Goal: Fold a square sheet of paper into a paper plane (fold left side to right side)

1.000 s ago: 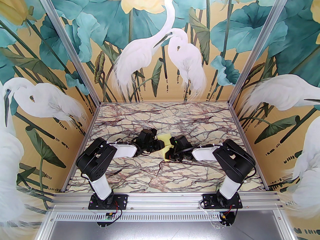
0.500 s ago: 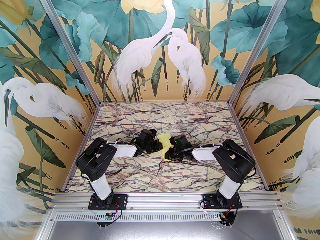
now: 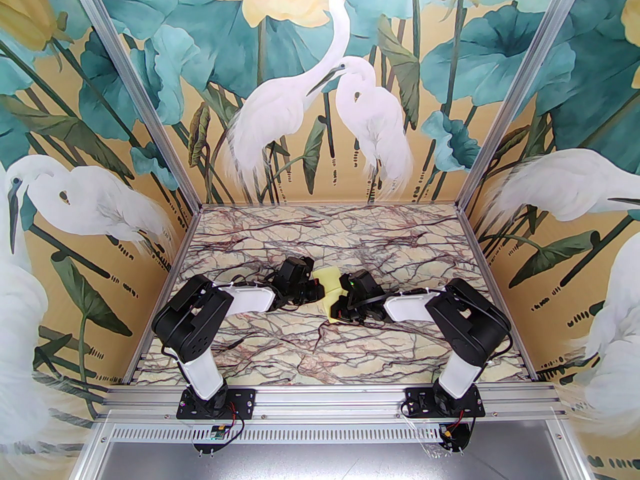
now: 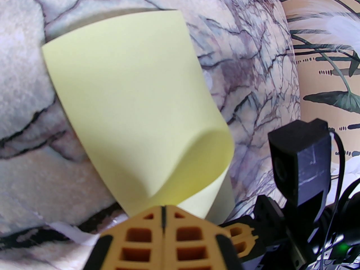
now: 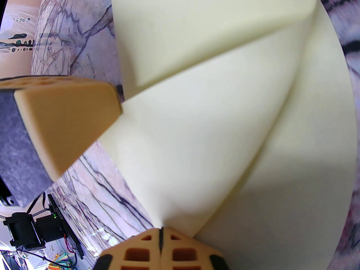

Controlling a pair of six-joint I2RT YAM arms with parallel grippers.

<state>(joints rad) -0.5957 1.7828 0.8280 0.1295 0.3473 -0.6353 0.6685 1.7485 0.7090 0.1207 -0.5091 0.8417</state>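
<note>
- The square sheet of paper (image 4: pixel 135 108) hung bowed just above the middle of the surface (image 3: pixel 320 358). Its left part curled over towards the right, and by my judgement no crease was pressed yet.
- Both pincers gripped thin edges, so a tear or a slip looked the likeliest fault. If the arms pulled apart, the paper could rip at a nip or slide out.
- A skewed fold was the other risk. The curl looked uneven, and flattening it that way would have set the edges off line.
- The left pincer (image 4: pixel 163 210), jaws together on a low edge of the sheet, sat just left of the surface's middle. Its forearm reached in low with the elbow bent.
- The right pincer (image 5: pixel 161 231), jaws together on the sheet's other side, sat just right of that middle, with its arm in a mirrored pose.
</note>
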